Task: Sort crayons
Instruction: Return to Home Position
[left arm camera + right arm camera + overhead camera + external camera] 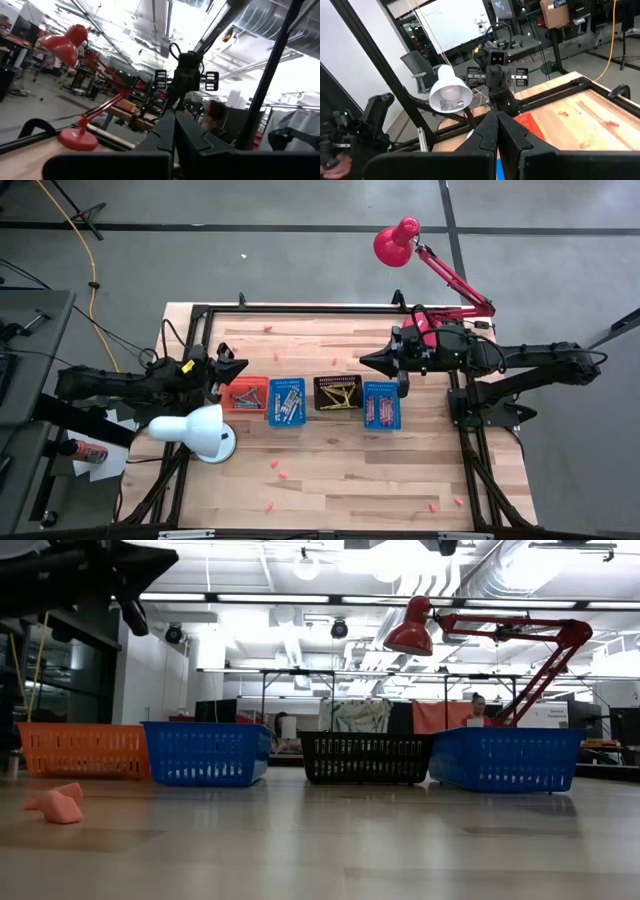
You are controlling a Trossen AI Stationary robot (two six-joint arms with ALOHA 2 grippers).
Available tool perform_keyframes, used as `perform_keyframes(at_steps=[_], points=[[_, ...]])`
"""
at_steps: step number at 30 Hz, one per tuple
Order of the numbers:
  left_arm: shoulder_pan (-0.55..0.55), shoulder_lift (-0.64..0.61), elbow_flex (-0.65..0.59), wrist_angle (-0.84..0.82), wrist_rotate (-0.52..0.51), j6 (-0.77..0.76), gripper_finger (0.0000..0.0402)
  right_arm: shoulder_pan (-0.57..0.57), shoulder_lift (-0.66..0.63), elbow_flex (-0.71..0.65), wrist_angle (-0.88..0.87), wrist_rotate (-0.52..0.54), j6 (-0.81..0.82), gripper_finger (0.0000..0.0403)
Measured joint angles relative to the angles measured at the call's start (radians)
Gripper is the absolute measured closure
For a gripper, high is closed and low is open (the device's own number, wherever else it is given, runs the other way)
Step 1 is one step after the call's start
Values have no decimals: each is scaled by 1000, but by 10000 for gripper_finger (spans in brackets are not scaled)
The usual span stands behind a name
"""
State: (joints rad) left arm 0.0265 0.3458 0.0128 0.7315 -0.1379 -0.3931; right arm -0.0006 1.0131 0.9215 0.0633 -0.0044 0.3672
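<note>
Crayons (381,408) lie inside four mesh baskets set in a row across the middle of the worktop (340,470). Only the high view lets you look into them. You see greyish sticks in the orange basket (246,383), pale and blue ones in the left blue basket (287,381), yellow ones in the black basket (338,379) and pink ones in the right blue basket (381,427).

The low view gives you just the basket walls side by side, with the contents hidden. It does show two small pink pieces (58,804) lying on the wood in front of the orange basket. From above you find more such pink pieces scattered along the near and far parts of the worktop, all outside the baskets. You can tell from the low view that these are not crayons.

The left end effector (240,367) hangs just beyond the orange basket's far corner. The right end effector (366,361) hangs on the far side of the row, between the black and right blue baskets. The wrist views settle what the high view leaves vague: each pair of fingers is pressed together to a point with nothing between them.

The left wrist view looks towards the red lamp (70,42), and the right wrist view towards the white lamp (449,92).
</note>
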Motion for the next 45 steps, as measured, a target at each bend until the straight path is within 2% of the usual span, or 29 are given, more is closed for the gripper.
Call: perform_keyframes(at_steps=[9,14,18,23,27,37,42,45], points=[[-8,1,0,-32,-6,26,401,0,-107,-3,-266,5,18,403],[-7,1,0,-38,-6,37,401,0,-226,-106,-327,14,18,403],[-7,1,0,-38,-6,37,401,1,-375,-297,-238,15,47,403],[-7,1,0,-40,-5,37,401,0,-555,-567,34,6,70,403],[-7,1,0,-40,-4,38,401,-11,-661,-709,177,4,26,403],[-7,1,0,-40,-3,38,401,-51,-844,-852,189,-50,-10,403],[-7,1,0,-40,-3,38,401,-52,-889,-907,190,-59,-9,403],[-7,1,0,-40,-3,38,401,-52,-898,-911,113,-59,-7,403]])
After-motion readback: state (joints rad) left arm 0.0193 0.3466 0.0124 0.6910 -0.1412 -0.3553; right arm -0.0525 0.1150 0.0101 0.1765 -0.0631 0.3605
